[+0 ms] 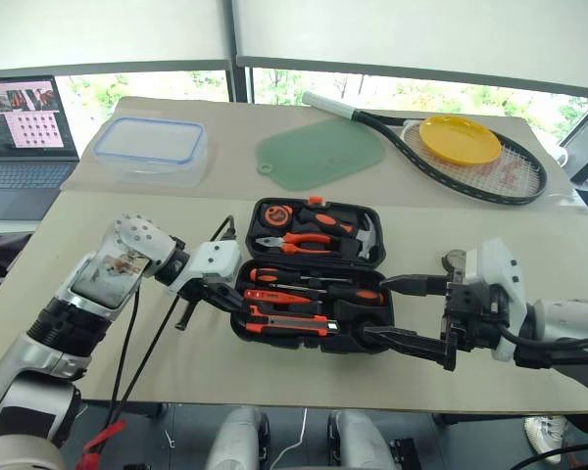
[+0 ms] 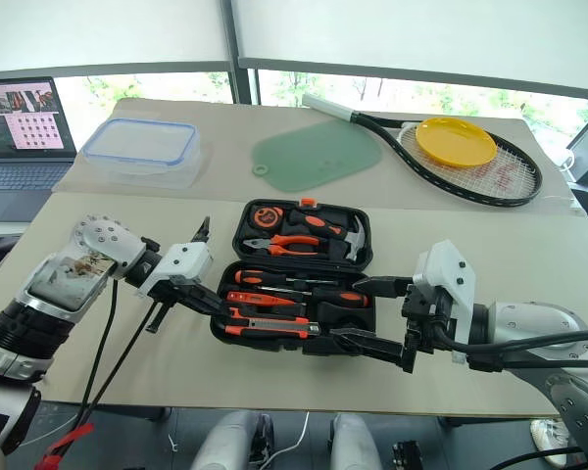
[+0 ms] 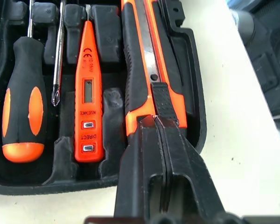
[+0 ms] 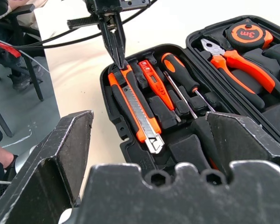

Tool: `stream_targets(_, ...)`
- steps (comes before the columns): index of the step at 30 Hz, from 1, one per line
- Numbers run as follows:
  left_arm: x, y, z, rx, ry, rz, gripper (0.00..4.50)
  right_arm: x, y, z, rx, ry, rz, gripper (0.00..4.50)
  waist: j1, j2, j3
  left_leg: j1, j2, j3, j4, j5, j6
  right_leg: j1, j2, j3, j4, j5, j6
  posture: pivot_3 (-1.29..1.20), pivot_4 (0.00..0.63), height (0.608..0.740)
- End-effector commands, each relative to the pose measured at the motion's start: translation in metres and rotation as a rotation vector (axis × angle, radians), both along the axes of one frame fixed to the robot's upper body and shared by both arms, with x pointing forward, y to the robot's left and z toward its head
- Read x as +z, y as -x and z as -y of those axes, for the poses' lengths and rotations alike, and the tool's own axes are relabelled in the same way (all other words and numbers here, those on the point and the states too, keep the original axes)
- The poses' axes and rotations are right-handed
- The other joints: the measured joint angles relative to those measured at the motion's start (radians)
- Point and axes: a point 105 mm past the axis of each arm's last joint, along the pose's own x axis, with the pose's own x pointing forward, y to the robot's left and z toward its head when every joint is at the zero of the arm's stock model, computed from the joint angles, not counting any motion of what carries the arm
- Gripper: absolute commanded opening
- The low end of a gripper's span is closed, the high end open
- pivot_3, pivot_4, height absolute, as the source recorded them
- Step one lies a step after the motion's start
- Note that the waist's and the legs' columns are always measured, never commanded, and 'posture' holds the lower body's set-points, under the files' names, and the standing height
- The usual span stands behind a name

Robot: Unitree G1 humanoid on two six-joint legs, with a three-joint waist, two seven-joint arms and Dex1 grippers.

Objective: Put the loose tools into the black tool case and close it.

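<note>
The black tool case [image 1: 312, 274] lies open on the beige table [image 1: 127, 352], its lid half on the far side and its tray half toward the robot. In the tray's nearest recess the utility knife [image 1: 286, 324] lies with its long axis across the case, its metal blade end pointing to the robot's right. Beyond it, lying parallel, are the slim orange tester screwdriver [image 3: 87, 95], marked "CE", "INDUCTANCE" and "DIRECT", and a black-and-orange screwdriver [image 3: 22, 119] with its handle at the left end. A second screwdriver [image 1: 358, 291] lies with its handle at the right end of the tray.

The left gripper [image 4: 115, 44] has its fingers pressed together, their tips at the left end of the knife; whether they pinch it cannot be told. The right gripper [image 1: 404, 311] hovers with fingers spread wide at the case's right end, holding nothing.

In the lid sit orange-handled pliers [image 1: 296, 241] and a tape measure [image 4: 248, 33] marked "3m".
</note>
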Motion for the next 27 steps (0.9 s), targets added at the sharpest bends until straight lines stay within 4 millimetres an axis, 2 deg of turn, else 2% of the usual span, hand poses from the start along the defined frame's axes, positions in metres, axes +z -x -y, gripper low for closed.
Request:
stream_targets(1, -0.018, 0.004, 0.003, -0.018, -0.043, 0.015, 0.03, 0.01, 0.0, -0.001, 0.01, -0.01, 0.035, 4.5, 0.001, 0.0, 0.0, 0.0, 0.0, 0.0, 0.0, 0.0, 0.0, 0.0, 0.0, 0.0, 0.0, 0.0, 0.0, 0.0, 0.15, 0.738)
stream_targets(7, -0.022, -0.005, 0.008, 0.011, -0.031, 0.036, 0.03, 0.013, -0.001, -0.001, 0.012, -0.017, 0.036, 4.5, 0.006, 0.002, -0.001, 0.001, 0.0, 0.0, 0.0, 0.0, 0.0, 0.001, 0.0, 0.0, 0.0, 0.0, 0.0, 0.0, 0.15, 0.738)
stream_targets(14, -0.027, -0.001, 0.005, 0.002, -0.043, 0.019, 0.03, 0.013, -0.001, -0.001, 0.011, -0.029, 0.032, 4.5, 0.003, 0.002, -0.002, 0.001, 0.0, 0.0, 0.0, 0.0, 0.0, 0.001, 0.0, 0.0, 0.0, 0.0, 0.0, 0.0, 0.15, 0.738)
stream_targets(18, -0.005, -0.004, 0.009, -0.005, 0.022, 0.045, 0.03, 0.012, -0.001, 0.0, 0.015, -0.011, 0.033, 4.5, 0.002, 0.002, -0.001, 0.001, 0.0, 0.0, 0.0, 0.0, 0.0, 0.0, 0.0, 0.0, 0.0, 0.0, 0.0, 0.0, 0.15, 0.738)
stream_targets(20, 0.012, 0.001, 0.015, -0.024, 0.077, 0.012, 0.03, 0.012, -0.001, 0.002, 0.012, -0.01, 0.032, 4.5, 0.002, 0.002, -0.001, 0.0, 0.0, 0.0, 0.0, 0.0, 0.0, 0.0, 0.0, 0.0, 0.0, 0.0, 0.0, 0.0, 0.15, 0.738)
stream_targets(23, 0.023, 0.007, 0.025, -0.061, 0.114, -0.01, 0.03, 0.011, 0.0, 0.002, 0.01, -0.008, 0.031, 4.5, 0.004, 0.002, -0.001, 0.0, 0.0, 0.0, 0.0, 0.0, 0.0, 0.0, 0.0, 0.0, 0.0, 0.0, 0.0, 0.0, 0.15, 0.738)
stream_targets(27, 0.002, 0.011, 0.046, -0.138, 0.078, 0.023, 0.03, 0.009, 0.004, 0.001, 0.012, -0.003, 0.024, 4.5, 0.005, 0.002, -0.001, 0.0, 0.0, 0.0, 0.0, 0.0, 0.0, 0.0, 0.0, 0.0, 0.0, 0.0, 0.0, 0.0, 0.15, 0.738)
